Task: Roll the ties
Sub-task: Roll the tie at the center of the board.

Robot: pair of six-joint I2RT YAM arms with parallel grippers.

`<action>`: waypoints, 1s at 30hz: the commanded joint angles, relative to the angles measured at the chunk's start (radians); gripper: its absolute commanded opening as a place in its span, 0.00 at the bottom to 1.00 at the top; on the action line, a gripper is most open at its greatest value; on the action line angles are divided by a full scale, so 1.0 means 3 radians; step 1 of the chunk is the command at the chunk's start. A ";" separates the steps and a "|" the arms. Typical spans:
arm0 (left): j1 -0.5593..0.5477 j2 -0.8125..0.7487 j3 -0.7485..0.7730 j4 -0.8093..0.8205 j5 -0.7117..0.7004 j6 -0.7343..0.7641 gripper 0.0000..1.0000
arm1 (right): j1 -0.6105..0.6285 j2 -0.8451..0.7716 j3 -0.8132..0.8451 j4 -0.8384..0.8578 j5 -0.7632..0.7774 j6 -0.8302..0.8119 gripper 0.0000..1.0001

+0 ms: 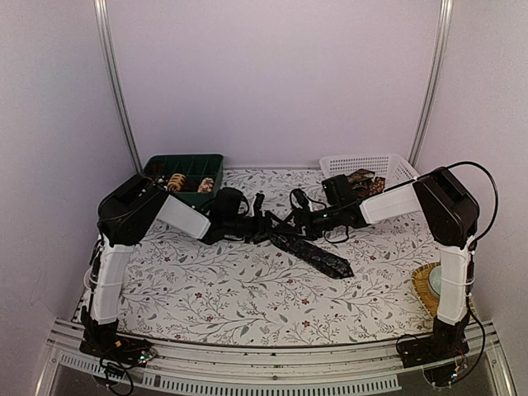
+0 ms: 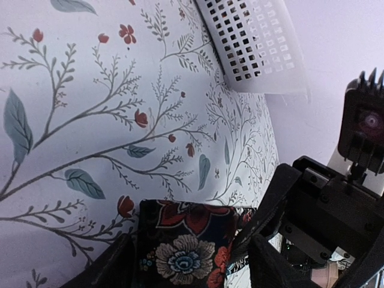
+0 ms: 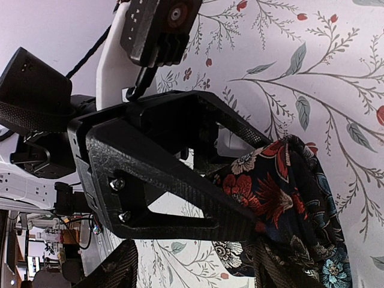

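i'm clamping my left claw [image 2: 192,264] across one end of the tie [image 1: 318,254], the flowered cloth filling the gap between the fingers. my right claw [image 3: 192,270] is hanging apart just beside it, one finger touching the bunched cloth and bare tabletop [image 1: 214,289] showing between the two. both claws are meeting at the middle. from there the tie is lying flat, its long axis running diagonally toward the near right, pointed end farthest from the claws. that free length is lying on my right arm's side, so i'm judging that arm the nearer one for feeding the roll.
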 commanded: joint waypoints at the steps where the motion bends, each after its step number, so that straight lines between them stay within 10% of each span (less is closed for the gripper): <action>1: -0.0055 0.0241 0.0077 -0.0372 -0.0026 0.0059 0.64 | -0.0008 0.0193 -0.0089 -0.0065 0.0069 -0.0034 0.66; 18: -0.0126 0.0212 0.0170 -0.0905 -0.0213 0.0398 0.22 | -0.0017 0.0059 -0.0087 -0.0099 0.0079 -0.0032 0.66; 30: -0.0227 -0.0091 0.0463 -0.1814 -0.1135 0.1071 0.21 | -0.0189 -0.1462 -0.0431 -0.0580 0.0286 -0.0215 0.75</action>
